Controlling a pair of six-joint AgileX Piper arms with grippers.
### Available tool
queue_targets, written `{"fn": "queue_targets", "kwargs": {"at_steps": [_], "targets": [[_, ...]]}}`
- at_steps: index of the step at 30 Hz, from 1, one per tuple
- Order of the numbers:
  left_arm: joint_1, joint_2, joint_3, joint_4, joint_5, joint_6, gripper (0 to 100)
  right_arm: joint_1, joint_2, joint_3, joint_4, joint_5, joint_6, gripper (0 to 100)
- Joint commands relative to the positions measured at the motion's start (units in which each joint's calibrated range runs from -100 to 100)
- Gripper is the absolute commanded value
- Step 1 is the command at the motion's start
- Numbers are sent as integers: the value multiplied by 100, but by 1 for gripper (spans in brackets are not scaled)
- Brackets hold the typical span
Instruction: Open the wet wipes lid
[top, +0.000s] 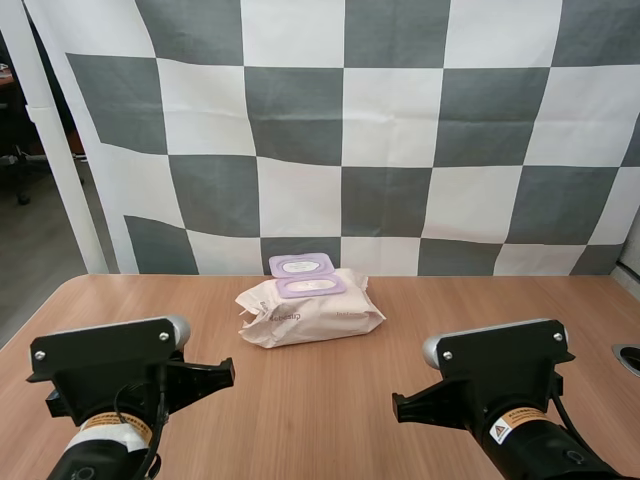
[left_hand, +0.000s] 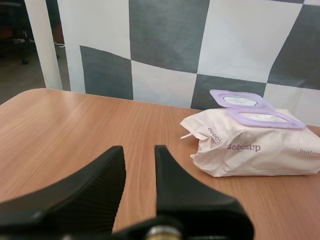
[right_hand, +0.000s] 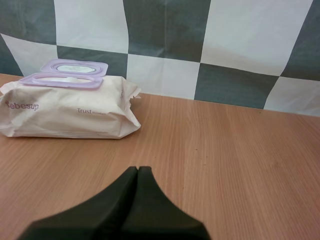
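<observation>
The wet wipes pack (top: 310, 312) is laid crosswise ahead, midway between both arms, lid (top: 300, 265) flipped back. Left end effector (left_hand: 139, 151) is held apart, right end effector (right_hand: 138, 171) together.

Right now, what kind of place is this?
Probably a robot practice bench, not a home: a wooden table holds a pack of wet wipes, its lid flipped open, with my left claw open and right claw shut facing it.
</observation>
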Motion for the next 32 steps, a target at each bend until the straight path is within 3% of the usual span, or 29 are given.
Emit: {"fn": "queue_targets", "kwargs": {"at_steps": [1,32], "targets": [[2,0,0,-5,4,-13,37,-1,0,0,4,2,5,0],[2,0,0,6,-45,-12,37,-54,0,0,-32,-30,5,0]]}}
